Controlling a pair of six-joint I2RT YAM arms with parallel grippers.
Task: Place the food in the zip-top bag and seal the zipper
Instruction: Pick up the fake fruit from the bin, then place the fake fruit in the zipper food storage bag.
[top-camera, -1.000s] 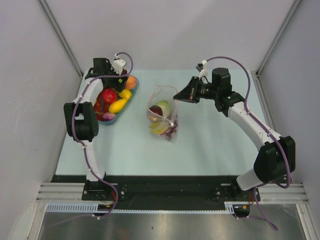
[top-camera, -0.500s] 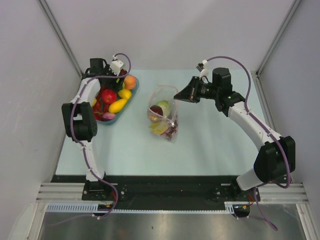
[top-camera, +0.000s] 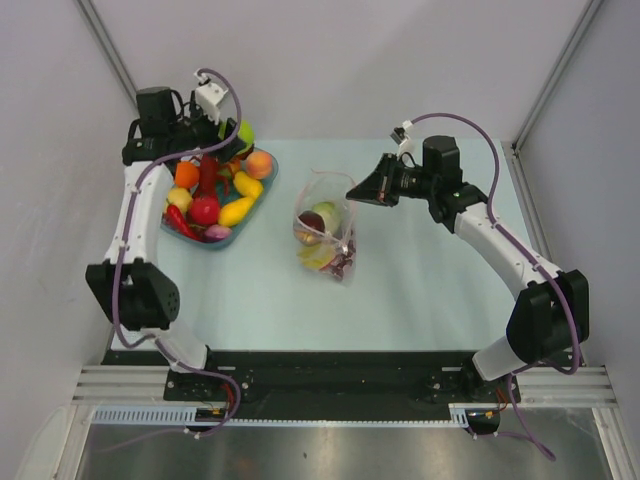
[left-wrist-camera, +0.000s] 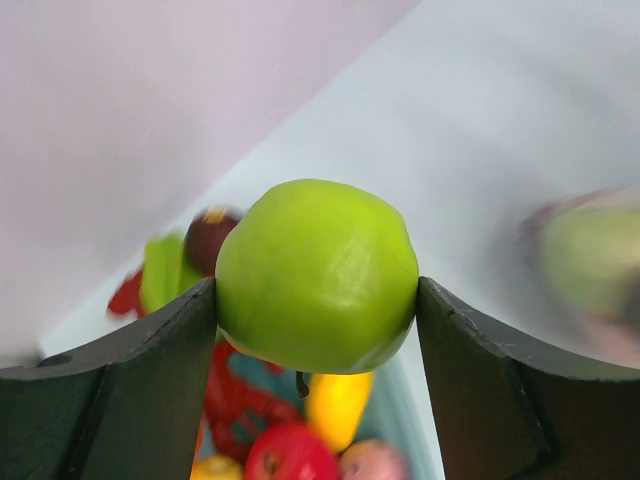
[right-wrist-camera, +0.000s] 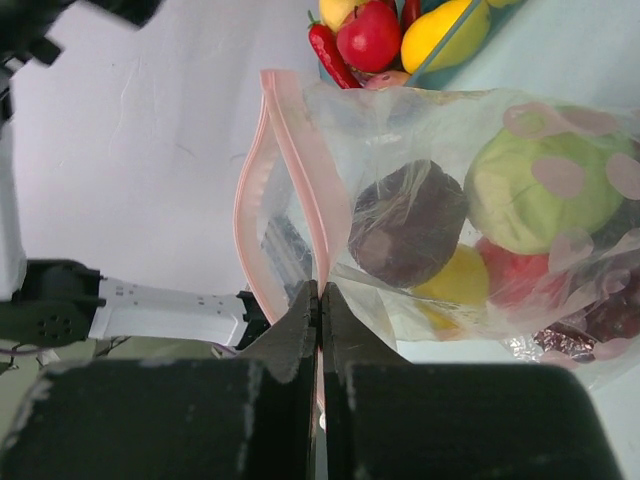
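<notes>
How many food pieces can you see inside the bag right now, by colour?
dark maroon piece: 1
green piece: 1
yellow piece: 1
red piece: 1
dark purple grape bunch: 1
Total: 5 visible through the zip-top bag; others may be hidden behind them.

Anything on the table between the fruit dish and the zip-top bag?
No. Top view shows only bare table between the dish and the zip-top bag.
</notes>
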